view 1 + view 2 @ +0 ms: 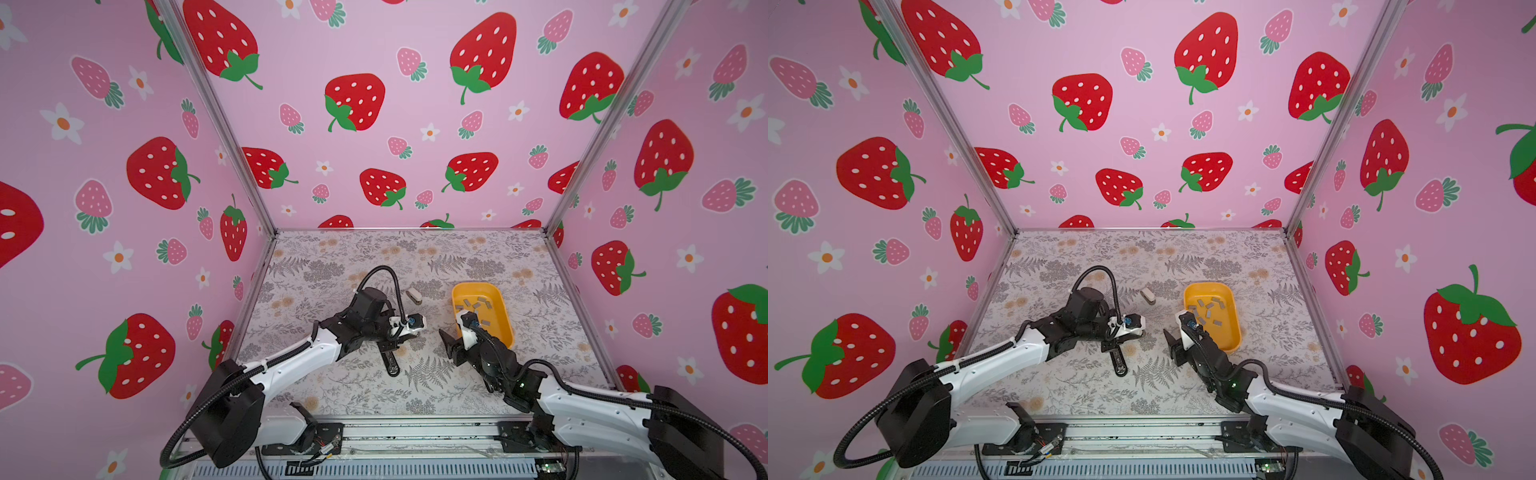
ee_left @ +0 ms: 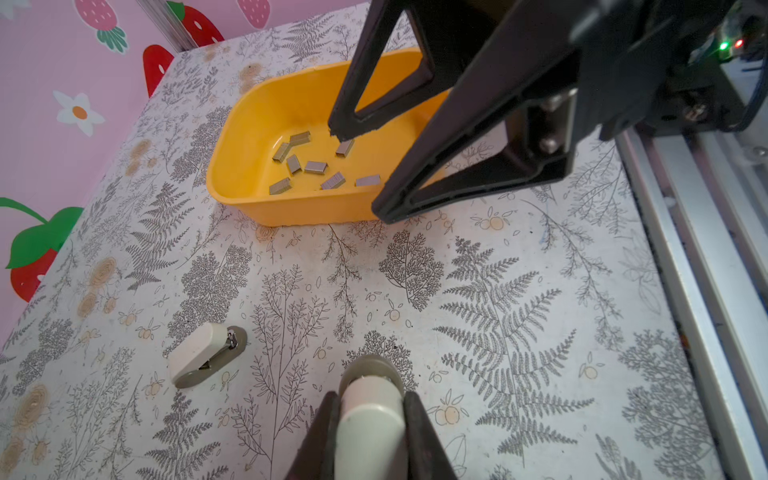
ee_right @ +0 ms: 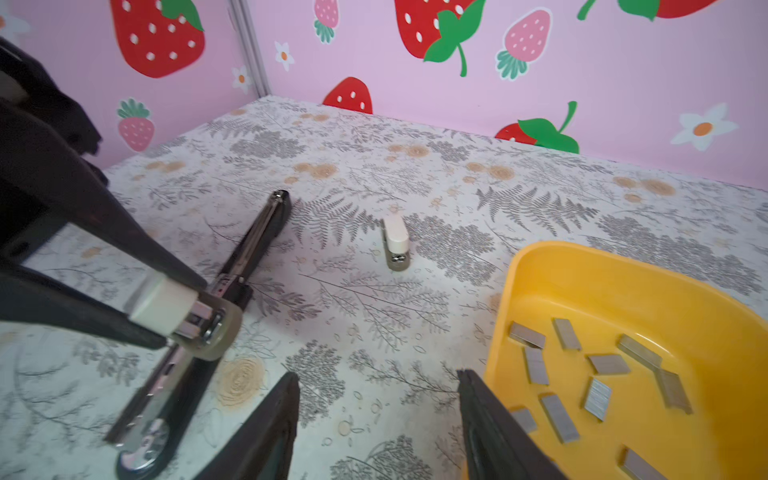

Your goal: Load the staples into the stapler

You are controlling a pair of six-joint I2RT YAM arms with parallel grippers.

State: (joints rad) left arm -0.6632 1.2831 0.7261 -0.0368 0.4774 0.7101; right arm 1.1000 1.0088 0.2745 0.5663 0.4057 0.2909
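My left gripper [image 2: 370, 401] is shut on a small white stapler [image 2: 368, 419] with a grey base, held just above the table. In the right wrist view that held stapler [image 3: 166, 307] hangs over a long black stapler [image 3: 253, 245] that lies opened flat. Several grey staples [image 2: 309, 166] lie loose in a yellow tray [image 2: 249, 137]. My right gripper [image 3: 378, 374] stands open and empty over bare table beside the tray's near left corner. In a top view the right gripper [image 1: 449, 334] sits left of the tray [image 1: 498, 320].
A second small white stapler [image 1: 413, 296] rests shut on the table behind the grippers, also seen from the left wrist [image 2: 203, 353]. The black stapler [image 1: 390, 363] points toward the front edge. Pink strawberry walls enclose three sides.
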